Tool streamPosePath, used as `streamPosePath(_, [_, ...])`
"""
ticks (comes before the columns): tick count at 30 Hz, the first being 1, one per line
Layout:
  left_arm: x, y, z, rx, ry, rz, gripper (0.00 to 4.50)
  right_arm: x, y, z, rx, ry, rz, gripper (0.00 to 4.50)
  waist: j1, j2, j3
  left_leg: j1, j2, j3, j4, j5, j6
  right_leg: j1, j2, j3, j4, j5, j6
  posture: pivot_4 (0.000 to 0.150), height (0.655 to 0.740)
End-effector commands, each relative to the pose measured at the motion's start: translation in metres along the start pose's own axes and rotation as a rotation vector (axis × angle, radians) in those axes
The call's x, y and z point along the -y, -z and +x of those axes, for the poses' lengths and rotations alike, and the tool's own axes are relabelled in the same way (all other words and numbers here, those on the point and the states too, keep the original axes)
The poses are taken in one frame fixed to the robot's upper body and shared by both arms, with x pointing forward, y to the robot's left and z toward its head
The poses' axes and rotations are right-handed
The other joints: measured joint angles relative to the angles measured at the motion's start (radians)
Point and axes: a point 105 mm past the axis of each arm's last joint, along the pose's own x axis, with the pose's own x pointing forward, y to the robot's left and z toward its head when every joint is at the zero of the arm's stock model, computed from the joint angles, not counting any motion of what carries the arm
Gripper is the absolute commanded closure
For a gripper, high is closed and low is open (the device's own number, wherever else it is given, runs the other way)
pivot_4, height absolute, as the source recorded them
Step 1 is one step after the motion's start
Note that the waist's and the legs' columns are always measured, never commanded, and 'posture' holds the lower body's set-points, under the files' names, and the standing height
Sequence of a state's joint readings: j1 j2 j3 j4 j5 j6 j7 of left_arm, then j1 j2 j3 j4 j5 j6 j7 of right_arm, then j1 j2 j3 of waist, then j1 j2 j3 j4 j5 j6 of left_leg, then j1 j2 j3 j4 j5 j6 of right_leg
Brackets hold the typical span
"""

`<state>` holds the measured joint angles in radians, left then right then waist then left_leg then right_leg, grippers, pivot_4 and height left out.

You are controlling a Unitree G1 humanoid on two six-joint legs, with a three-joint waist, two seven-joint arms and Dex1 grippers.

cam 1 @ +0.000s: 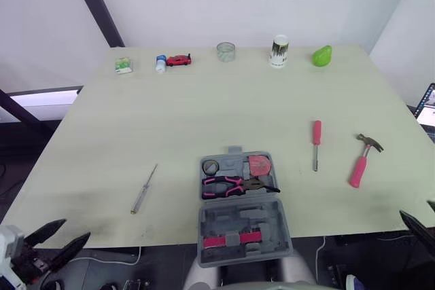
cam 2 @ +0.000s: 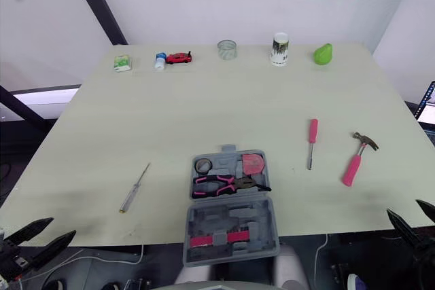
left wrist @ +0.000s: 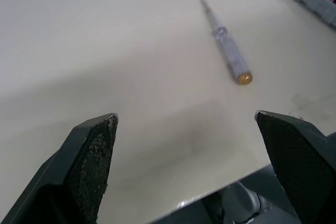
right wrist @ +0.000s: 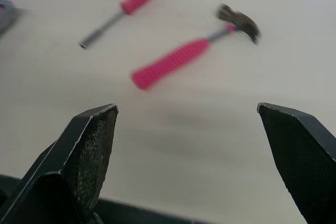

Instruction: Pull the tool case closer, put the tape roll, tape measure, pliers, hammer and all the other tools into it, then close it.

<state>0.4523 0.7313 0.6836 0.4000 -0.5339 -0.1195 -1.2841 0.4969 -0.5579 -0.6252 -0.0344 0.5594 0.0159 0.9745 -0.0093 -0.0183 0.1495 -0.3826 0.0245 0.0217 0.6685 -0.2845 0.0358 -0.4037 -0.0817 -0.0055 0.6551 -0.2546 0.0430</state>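
Off the near left corner of the tabletop the left pincer hangs low with its fingers spread wide. The right pincer is the same deal off the near right edge, both empty. Pale surface, white wall behind. Tool case sits open at the near edge, centre, with pliers, tape roll and tape measure inside. Hammer and red screwdriver lie right of it, grey screwdriver left

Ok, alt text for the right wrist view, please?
The right gripper is open, its two black fingers spread wide at the edge of a pale table. Beyond them lie a pink-handled hammer and a pink-handled screwdriver, apart from each other.
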Motion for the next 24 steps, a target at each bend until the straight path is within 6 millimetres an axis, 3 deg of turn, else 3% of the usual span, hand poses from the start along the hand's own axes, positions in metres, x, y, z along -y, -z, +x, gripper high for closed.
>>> streamPosePath(1, [0.011, -0.015, 0.012, 0.026, 0.068, 0.074, 0.0, -0.015, -0.021, 0.012, 0.018, -0.078, -0.027, 0.02, 0.001, 0.0, 0.0, 0.0, 0.0, 0.0, 0.0, 0.0, 0.0, 0.0, 0.0, 0.0, 0.0, 0.0, 0.0, 0.15, 0.74])
streamPosePath(10, [0.057, -0.051, 0.067, 0.052, 0.306, 0.154, 0.0, -0.06, -0.051, 0.057, -0.029, -0.285, -0.097, 0.02, 0.003, 0.001, 0.001, -0.002, -0.001, 0.0, -0.001, 0.0, 0.0, 0.0, -0.007, -0.005, -0.003, 0.0, 0.0, 0.15, 0.74])
streamPosePath(17, [0.086, -0.06, 0.099, 0.019, 0.473, 0.218, 0.0, -0.084, -0.051, 0.086, -0.074, -0.466, -0.187, 0.02, 0.004, 0.002, 0.001, -0.003, -0.002, 0.0, -0.001, 0.0, 0.0, 0.0, -0.005, -0.006, -0.003, 0.0, 0.0, 0.15, 0.74])
streamPosePath(19, [0.09, -0.059, 0.108, 0.01, 0.506, 0.231, 0.54, -0.088, -0.05, 0.097, -0.073, -0.51, -0.2, 0.0, 0.004, 0.002, 0.002, -0.003, -0.002, 0.0, -0.001, 0.0, 0.0, 0.0, -0.004, -0.007, -0.004, 0.0, 0.0, 0.15, 0.74])
streamPosePath(20, [0.093, -0.057, 0.111, -0.001, 0.526, 0.238, 0.78, -0.09, -0.048, 0.103, -0.081, -0.533, -0.219, 0.52, 0.004, 0.002, 0.002, -0.004, -0.003, 0.0, 0.0, 0.0, 0.0, 0.0, -0.003, -0.007, -0.004, 0.001, 0.0, 0.15, 0.74])
streamPosePath(21, [0.094, -0.055, 0.114, -0.012, 0.538, 0.242, 1.08, -0.092, -0.045, 0.107, -0.093, -0.555, -0.238, 0.69, 0.003, 0.002, 0.002, -0.004, -0.003, 0.0, 0.0, 0.0, 0.0, 0.0, -0.003, -0.007, -0.004, 0.001, 0.0, 0.15, 0.74])
streamPosePath(24, [0.098, -0.045, 0.123, -0.069, 0.573, 0.259, 2.39, -0.106, -0.032, 0.118, -0.145, -0.648, -0.287, 2.05, 0.003, 0.002, 0.002, -0.003, -0.003, 0.0, 0.0, 0.0, 0.001, 0.0, 0.004, -0.009, -0.004, 0.001, 0.001, 0.15, 0.74])
